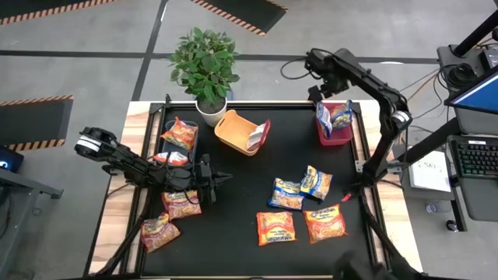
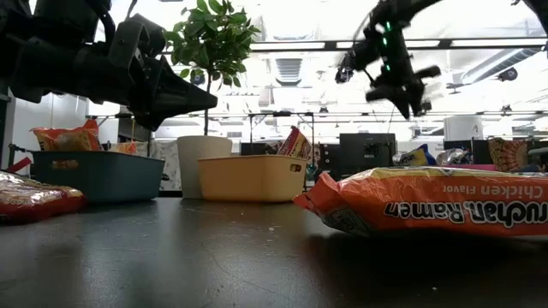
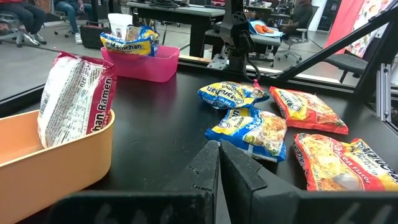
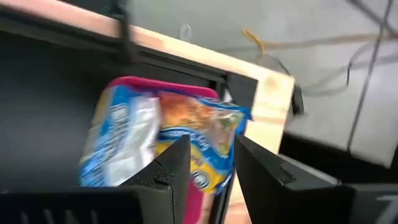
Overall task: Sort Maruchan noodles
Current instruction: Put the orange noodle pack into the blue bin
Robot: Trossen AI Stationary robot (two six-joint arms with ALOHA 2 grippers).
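Packets counted from above: two blue-and-yellow packets (image 1: 302, 188) lie loose on the black mat toward the table's right side, touching each other. Two orange packets (image 1: 299, 225) lie side by side nearer the front edge. Two pinkish-red packets (image 1: 170, 217) lie near the front left corner, one partly under the left arm.

Three bins stand along the far edge. The dark teal bin (image 1: 170, 148) at the far left holds one orange packet (image 1: 180, 133) leaning up, with another at its front end beside the arm. The orange bin (image 1: 230, 136), tilted askew near the middle, holds one packet (image 1: 256, 136) standing on edge against its wall. The red bin (image 1: 333, 137) at the far right corner holds blue-and-yellow packets (image 1: 334, 116); at least two, exact count unclear. A potted plant (image 1: 205, 64) stands at the far edge between the teal and orange bins.

The left gripper (image 1: 223, 178) hangs low over the mat left of centre, its arm reaching in from the left edge, fingers pressed together and empty. The right gripper (image 1: 320, 94) hangs above the red bin's far side, arm bent high over the right edge. Its fingers stand partly apart with nothing between them; the blue-and-yellow packets lie in the bin just below.
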